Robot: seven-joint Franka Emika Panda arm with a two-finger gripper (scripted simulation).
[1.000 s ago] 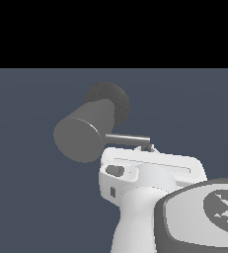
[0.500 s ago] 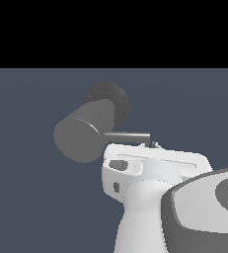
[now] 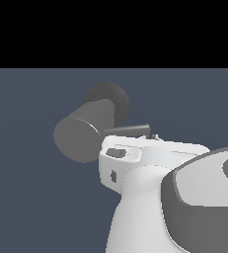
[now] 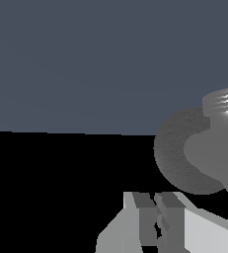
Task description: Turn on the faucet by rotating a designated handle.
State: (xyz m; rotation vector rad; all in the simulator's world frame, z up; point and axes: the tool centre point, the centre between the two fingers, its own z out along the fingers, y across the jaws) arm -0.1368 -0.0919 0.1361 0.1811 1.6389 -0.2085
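Note:
The faucet [image 3: 81, 137] is a thick matte grey cylinder lying with its flat round end toward the exterior view's left, on a dark rough round base [image 3: 111, 99]. The handle [image 3: 130, 131], a thin grey rod, sticks out sideways toward the exterior view's right. My white hand [image 3: 135, 160] sits right below and against the rod and hides the fingers there. In the wrist view my gripper [image 4: 159, 222] shows its fingers pressed close together with nothing between them, beside the base [image 4: 171, 153] and the faucet body [image 4: 219, 148].
A plain dark blue-grey floor [image 3: 31, 197] surrounds the faucet. My arm's big white and dark grey link [image 3: 199, 207] fills the exterior view's lower right corner.
My hand has risen and shifted slightly toward the exterior view's left, closing up under the rod. The rod's free end sits a little higher than before.

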